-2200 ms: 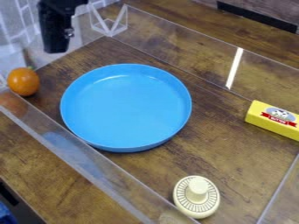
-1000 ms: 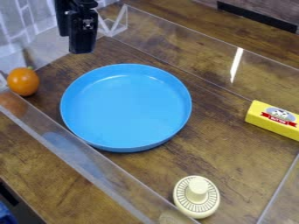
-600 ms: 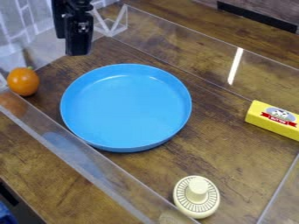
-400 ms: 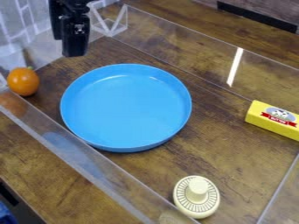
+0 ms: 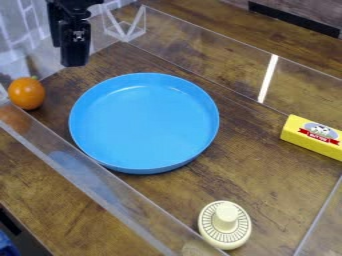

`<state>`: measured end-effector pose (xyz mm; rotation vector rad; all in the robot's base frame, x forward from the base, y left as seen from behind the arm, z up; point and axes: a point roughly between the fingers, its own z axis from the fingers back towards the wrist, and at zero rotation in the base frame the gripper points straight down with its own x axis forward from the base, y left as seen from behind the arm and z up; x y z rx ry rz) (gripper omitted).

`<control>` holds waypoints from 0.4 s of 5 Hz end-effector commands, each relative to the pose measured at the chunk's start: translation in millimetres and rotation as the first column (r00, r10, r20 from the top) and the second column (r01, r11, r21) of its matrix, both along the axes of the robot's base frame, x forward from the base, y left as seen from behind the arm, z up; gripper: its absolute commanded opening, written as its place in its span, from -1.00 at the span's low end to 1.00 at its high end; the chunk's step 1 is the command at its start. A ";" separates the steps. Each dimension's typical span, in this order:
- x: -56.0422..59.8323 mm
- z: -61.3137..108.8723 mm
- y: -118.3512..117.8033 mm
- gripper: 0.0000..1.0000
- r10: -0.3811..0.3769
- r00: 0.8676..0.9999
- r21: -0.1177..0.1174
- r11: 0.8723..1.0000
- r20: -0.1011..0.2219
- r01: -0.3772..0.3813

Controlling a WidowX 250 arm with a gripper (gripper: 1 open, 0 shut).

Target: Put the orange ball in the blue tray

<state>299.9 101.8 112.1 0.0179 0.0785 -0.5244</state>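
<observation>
Orange ball point(image 5: 26, 93) first, since it is what you are after: you will find it on the wooden tabletop point(image 5: 254, 170) at the far left of the view, close against the clear wall point(image 5: 80, 170) that runs along that side, and well apart from anything that could hold it. Nothing touches it.

Nearest to you, at the bottom of the view, a small cream ribbed disc point(image 5: 225, 222) lies flat on the wood, just inside the clear wall. A little further back on the right edge you can see a yellow rectangular block point(image 5: 313, 135) with a printed label on its top face.

In the middle sits the blue tray point(image 5: 134, 160), round with a low rim, empty, and resting flat. The ball lies just beyond its left rim without touching it.

Further back, at the upper left, your gripper point(image 5: 72, 58) hangs above the table, pointing straight down, past the tray's far-left rim and behind the ball. Its dark fingers stand spread apart and carry nothing. A grey backdrop with white lines shows behind it, partly hidden, and a bright strip of glare point(image 5: 269, 78) lies across the wood to the right.
</observation>
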 end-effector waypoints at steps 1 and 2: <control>-2.3 9.0 16.7 1.00 0.007 0.999 0.023 1.000 0.041 -0.008; -3.6 5.1 29.4 1.00 -0.009 0.999 0.028 1.000 0.048 0.007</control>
